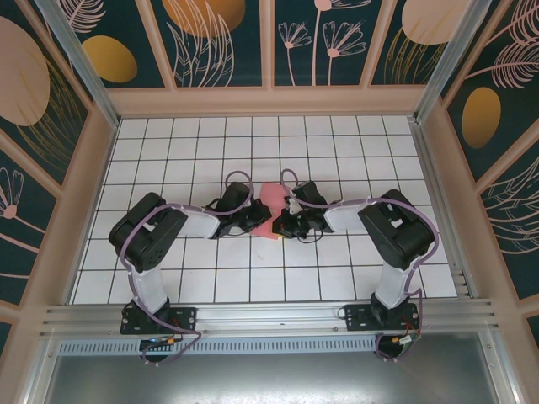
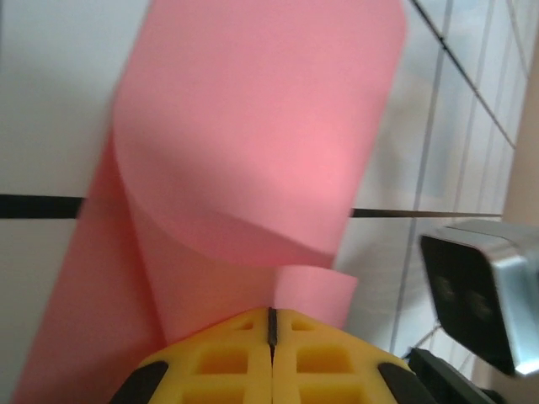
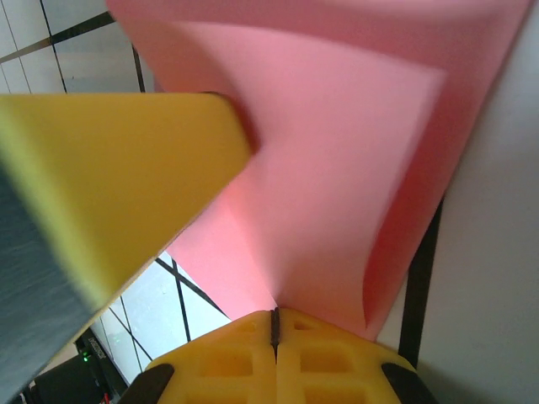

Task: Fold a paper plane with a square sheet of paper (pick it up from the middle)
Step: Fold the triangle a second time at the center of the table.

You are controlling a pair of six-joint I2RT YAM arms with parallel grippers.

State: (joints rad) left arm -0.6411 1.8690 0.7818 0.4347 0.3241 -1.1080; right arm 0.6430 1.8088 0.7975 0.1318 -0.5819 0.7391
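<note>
— Silver rail (image 1: 269,318) sits nearest us, and on it we see both bases bolted. The left arm (image 1: 150,240) and the right arm (image 1: 396,231) bend inward over the white tiled table (image 1: 210,278).

— Where do we find the hands?

— Facing each other around the table's middle. The left gripper (image 2: 271,324) has its yellow pads pressed flat together with only a thin seam between them. The square sheet of paper (image 2: 253,151) runs down into that seam, so we call it clamped on the sheet.

— And the other?

— The right gripper (image 3: 274,324) looks the same to us: pads closed tight, pink paper pinched at the tips. Just beyond them a yellow finger (image 3: 118,185) of the left gripper lies against the sheet.

— So how does the paper sit?

— Between the two grippers, held by both, bowed and curled over on itself rather than flat. From above, we see its salmon-pink edge just past the fingertips.

— Farther on?

— Bare tiles, then the dark wall panels (image 1: 223,42) painted with flowers and leaves.
</note>
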